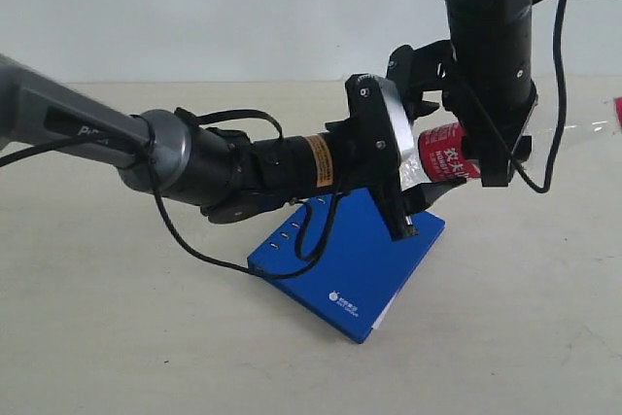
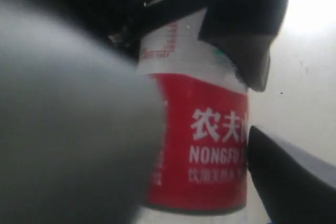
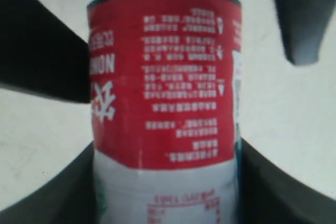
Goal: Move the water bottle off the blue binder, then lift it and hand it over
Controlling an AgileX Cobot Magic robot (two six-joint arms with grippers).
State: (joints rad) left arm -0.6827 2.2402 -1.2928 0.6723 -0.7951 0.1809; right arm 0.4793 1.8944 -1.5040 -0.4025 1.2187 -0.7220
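Above blue binder [image 1: 350, 261], right gripper [image 1: 481, 157] (clamped) holds water bottle [image 1: 442, 155].

Clear water bottle [image 1: 447, 155] with red label, sideways in midair, blue binder [image 1: 355, 259] closed, flat on table [image 1: 117, 337].

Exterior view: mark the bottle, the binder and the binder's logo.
bottle [image 1: 449, 153], exterior view, on its red label.
binder [image 1: 364, 259], exterior view, on the bare blue cover.
logo [image 1: 343, 300], exterior view, on the white print near the front corner.
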